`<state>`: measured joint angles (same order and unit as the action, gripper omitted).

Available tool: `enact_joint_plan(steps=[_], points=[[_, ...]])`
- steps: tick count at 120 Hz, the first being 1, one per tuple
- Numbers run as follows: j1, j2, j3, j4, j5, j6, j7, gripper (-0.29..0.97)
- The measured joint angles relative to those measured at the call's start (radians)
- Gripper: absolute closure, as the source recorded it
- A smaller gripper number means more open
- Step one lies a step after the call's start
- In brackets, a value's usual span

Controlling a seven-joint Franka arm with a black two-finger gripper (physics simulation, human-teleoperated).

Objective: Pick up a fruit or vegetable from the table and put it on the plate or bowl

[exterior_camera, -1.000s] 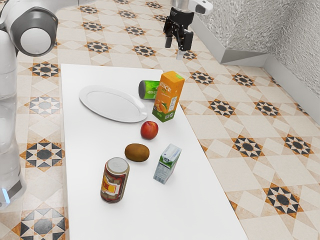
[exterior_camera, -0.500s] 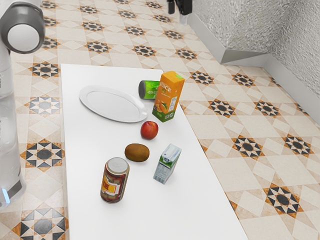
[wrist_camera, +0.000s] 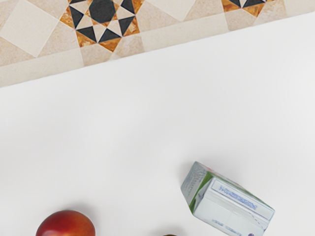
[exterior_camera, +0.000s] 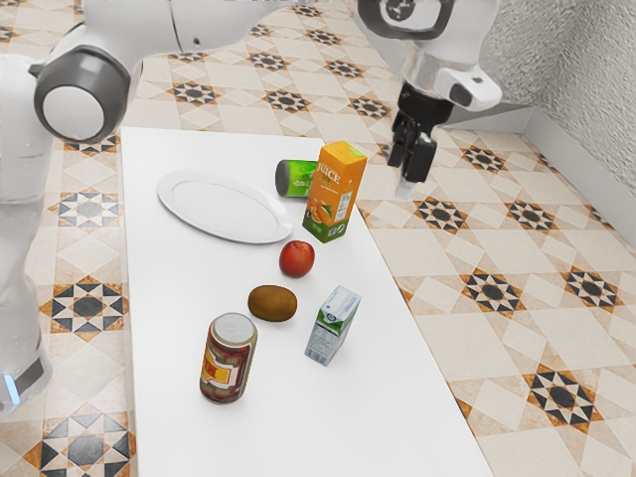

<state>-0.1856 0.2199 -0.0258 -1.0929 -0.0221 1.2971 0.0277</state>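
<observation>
Currently the black two-finger hand hangs spread and empty off the white desk's edge, and the round red apple lies toward the exterior view's lower left, near the orange juice carton.

A plain white desk stands on a tiled floor of cream and beige, patterned with dark stars framed in orange and brown. At the exterior view's upper right rises a grey, rough-textured wall, with a pale baseboard along its foot. The light is even and soft.
</observation>
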Motion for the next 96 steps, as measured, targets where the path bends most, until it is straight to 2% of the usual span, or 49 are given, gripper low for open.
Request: enact_joint_plan(steps=[15,24,36,48,65,96], points=[[0.007,0.005,0.002,-0.046,-0.004,0.019,0.001,0.00],[0.006,-0.058,0.007,-0.214,-0.021,0.070,0.001,0.00],[0.009,-0.199,0.007,-0.479,-0.040,0.188,0.002,0.00],[0.023,-0.285,-0.010,-0.641,-0.044,0.302,0.007,0.00],[0.003,-0.331,-0.019,-0.773,-0.044,0.427,0.020,0.00],[0.010,-0.458,-0.012,-0.987,-0.033,0.567,0.057,0.00]])
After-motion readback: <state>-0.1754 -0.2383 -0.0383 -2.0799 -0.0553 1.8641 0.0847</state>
